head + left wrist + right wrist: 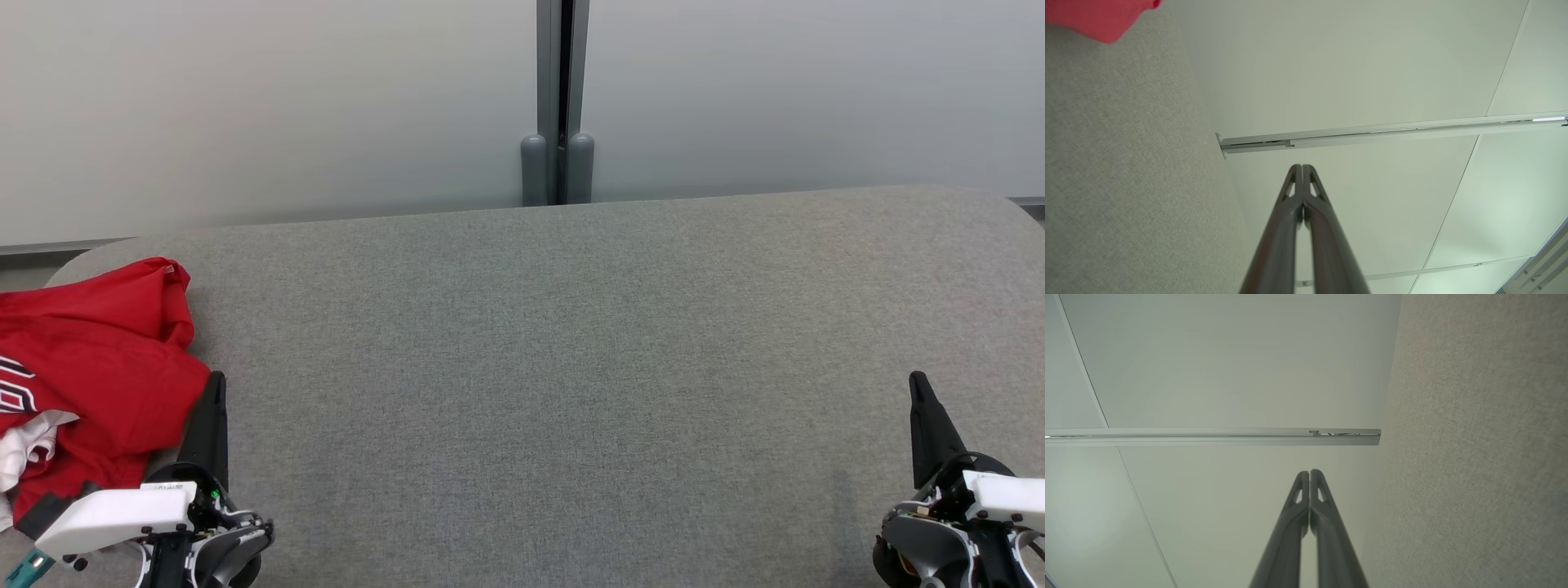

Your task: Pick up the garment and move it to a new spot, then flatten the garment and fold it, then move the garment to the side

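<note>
A crumpled red garment (90, 359) with white lettering and a white patch lies at the left end of the grey fabric surface (555, 367), partly cut off by the head view's left edge. A corner of the garment (1098, 18) shows at the top left of the left wrist view. My left gripper (216, 382) stands at the lower left, just right of the garment's edge, fingers pressed together and empty; the left wrist view shows its tips (1302, 168) touching. My right gripper (918, 382) rests at the lower right, far from the garment, also shut and empty, tips (1309, 473) together.
A pale wall runs behind the surface, with a grey vertical post (558, 106) at its middle. The surface's rounded back edge curves down at both ends. Wide grey fabric stretches between my two grippers.
</note>
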You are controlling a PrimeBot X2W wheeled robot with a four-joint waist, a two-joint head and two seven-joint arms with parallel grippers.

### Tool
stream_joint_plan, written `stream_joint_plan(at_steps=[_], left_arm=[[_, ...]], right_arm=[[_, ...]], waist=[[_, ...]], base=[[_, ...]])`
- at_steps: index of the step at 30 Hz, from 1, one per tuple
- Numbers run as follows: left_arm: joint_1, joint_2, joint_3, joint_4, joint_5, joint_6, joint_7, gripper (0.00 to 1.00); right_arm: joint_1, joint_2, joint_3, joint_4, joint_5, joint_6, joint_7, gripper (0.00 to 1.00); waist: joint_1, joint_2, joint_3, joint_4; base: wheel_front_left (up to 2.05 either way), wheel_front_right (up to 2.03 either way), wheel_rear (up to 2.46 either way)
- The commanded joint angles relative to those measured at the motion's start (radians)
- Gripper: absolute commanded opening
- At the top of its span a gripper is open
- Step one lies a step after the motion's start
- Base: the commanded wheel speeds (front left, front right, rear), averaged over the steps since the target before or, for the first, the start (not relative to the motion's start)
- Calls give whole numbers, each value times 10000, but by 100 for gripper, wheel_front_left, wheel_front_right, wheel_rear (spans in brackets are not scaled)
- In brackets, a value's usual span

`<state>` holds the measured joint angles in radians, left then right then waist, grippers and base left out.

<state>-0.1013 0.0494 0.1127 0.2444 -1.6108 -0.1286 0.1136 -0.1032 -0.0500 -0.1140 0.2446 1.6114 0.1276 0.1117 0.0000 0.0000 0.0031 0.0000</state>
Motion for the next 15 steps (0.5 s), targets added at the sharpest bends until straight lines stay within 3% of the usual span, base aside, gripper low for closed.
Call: stream_joint_plan(at_steps=[1, 15], left_arm=[[-135, 28, 24, 0, 22, -44, 0, 0], [-136, 28, 23, 0, 21, -44, 0, 0]], right_arm=[[-101, -17, 3, 7, -29, 63, 40, 0], [-101, -17, 3, 7, -29, 63, 40, 0]], waist=[[0, 0, 0, 0], [0, 0, 0, 0]], base=[[0, 0, 0], [0, 0, 0]])
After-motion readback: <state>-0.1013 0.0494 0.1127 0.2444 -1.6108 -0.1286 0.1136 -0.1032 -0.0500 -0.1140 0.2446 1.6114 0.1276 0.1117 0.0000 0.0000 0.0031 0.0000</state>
